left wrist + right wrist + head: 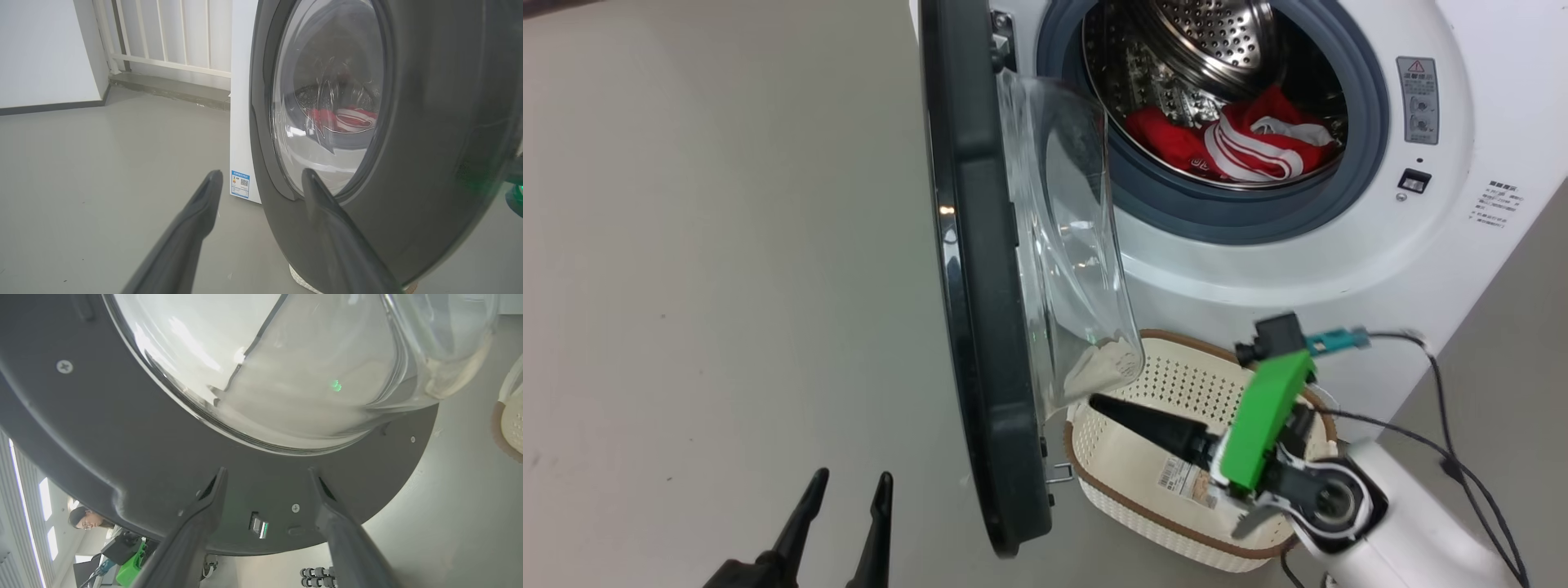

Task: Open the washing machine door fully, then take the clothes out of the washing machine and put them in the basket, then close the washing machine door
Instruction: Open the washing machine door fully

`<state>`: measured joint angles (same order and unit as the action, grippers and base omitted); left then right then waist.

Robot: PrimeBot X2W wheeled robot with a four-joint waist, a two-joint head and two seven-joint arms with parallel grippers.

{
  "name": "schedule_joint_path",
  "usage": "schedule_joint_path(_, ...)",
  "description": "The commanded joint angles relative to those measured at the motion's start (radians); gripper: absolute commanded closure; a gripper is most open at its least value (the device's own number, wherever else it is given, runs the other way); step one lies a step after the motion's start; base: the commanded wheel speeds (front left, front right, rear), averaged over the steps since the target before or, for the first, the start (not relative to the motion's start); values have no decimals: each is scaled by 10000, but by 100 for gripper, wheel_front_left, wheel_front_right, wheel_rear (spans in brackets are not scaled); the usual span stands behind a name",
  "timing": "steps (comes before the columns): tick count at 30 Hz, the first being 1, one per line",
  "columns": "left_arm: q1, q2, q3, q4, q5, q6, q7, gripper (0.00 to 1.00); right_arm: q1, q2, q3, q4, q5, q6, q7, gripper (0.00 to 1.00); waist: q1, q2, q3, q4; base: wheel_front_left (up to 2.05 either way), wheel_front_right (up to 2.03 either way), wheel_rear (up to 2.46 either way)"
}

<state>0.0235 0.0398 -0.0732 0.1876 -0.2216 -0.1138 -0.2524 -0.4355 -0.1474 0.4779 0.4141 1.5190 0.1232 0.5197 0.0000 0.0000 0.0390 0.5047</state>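
The washing machine (1339, 269) stands with its door (980, 286) swung out, edge-on to the head view, the glass bowl (1070, 245) bulging toward the drum. Red clothes (1241, 139) with white stripes lie inside the steel drum. The cream basket (1176, 376) sits on the floor below the opening, with no clothes in it. My right gripper (265, 473) is open above the basket, one finger (1152, 426) pointing at the door's inner rim (122, 449). My left gripper (845, 490) is open at the door's outer side (429, 143), apart from it, holding nothing.
Grey floor spreads left of the door. A white railing (171, 36) and wall stand beyond the machine's side panel (243, 102). Cables (1462, 457) trail along my right forearm. A person (86, 520) is seen past the door's lower edge.
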Motion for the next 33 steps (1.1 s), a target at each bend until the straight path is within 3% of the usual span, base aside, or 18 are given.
schedule_joint_path(1,-149,104,332,-164,-46,-22,-94,0,84,3,60,-310,-214,75,-234,0,0,0,-22,-24,0,0,0)
schedule_joint_path(19,-223,104,595,138,30,-123,-94,0,1577,-642,86,-190,-1010,75,-3488,0,0,0,-215,-377,0,0,0)
schedule_joint_path(25,-181,104,698,148,31,-131,-94,0,1816,-1028,641,70,-1928,75,-4898,0,0,0,-267,-537,0,0,0)
schedule_joint_path(33,-134,104,857,208,99,-135,-94,0,1647,-1085,1474,920,-2971,75,-6418,0,0,0,-295,-720,0,0,0)
